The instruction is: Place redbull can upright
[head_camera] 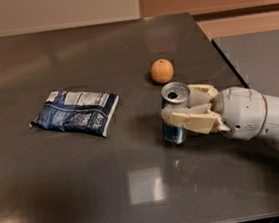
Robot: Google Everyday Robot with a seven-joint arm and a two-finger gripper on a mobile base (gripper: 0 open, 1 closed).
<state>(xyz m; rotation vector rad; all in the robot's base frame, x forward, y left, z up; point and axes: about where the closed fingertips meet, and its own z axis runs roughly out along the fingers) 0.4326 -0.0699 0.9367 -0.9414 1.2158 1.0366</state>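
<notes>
Can (pixel 177 129) is upright, open top with pull-tab facing up, blue and silver body below. Its base is down at the table (pixel 88 190) surface; can't tell whether it's fully resting there or a hair off it.

Gripper (pixel 179 104) has come in from the right of the can and is clamped on it. One beige finger wraps across the front of the can's upper body, the other sits behind it near the rim. Narrow grip, holding the can, contact on both sides. The white arm (pixel 261 119) runs off to the right of the can, low over the table's right edge.

Other things, relative to the can:
- Orange (pixel 162 71) sits behind it, slightly left, near but not touching the can or the fingers.
- Snack bag (pixel 76 113), blue and white, lies flat well to the left, a clear gap between them, long side angled a bit.

The table is dark and glossy. There's a square light reflection in front of the can and a small bright spot far to its front left, near the table edge.
</notes>
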